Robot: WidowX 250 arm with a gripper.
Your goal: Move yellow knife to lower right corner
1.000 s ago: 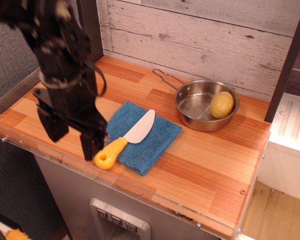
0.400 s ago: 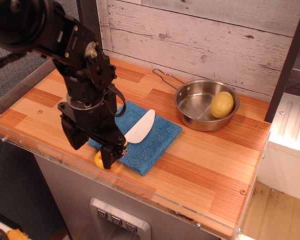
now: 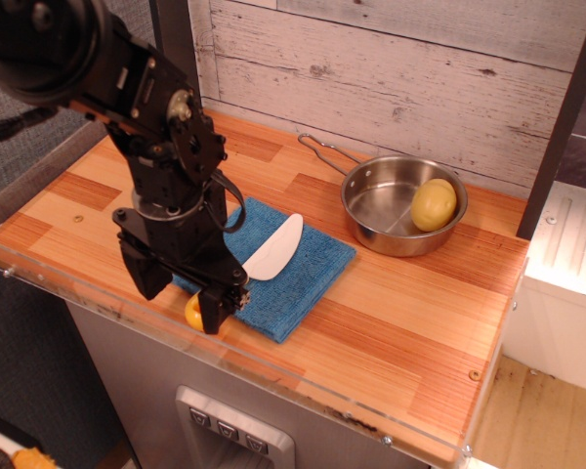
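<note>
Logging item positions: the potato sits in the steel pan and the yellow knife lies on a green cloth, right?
One detail is off: the cloth is blue, not green. The observation.image view shows the yellow knife lying on it, and the potato in the steel pan.

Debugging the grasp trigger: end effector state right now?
End effector: fingers open, straddling the chunky yellow handle of the white-bladed toy knife on the blue cloth; contact cannot be told.

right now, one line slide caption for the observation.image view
Gripper lowered over the yellow knife handle on a blue cloth, pan with potato behind.
</note>
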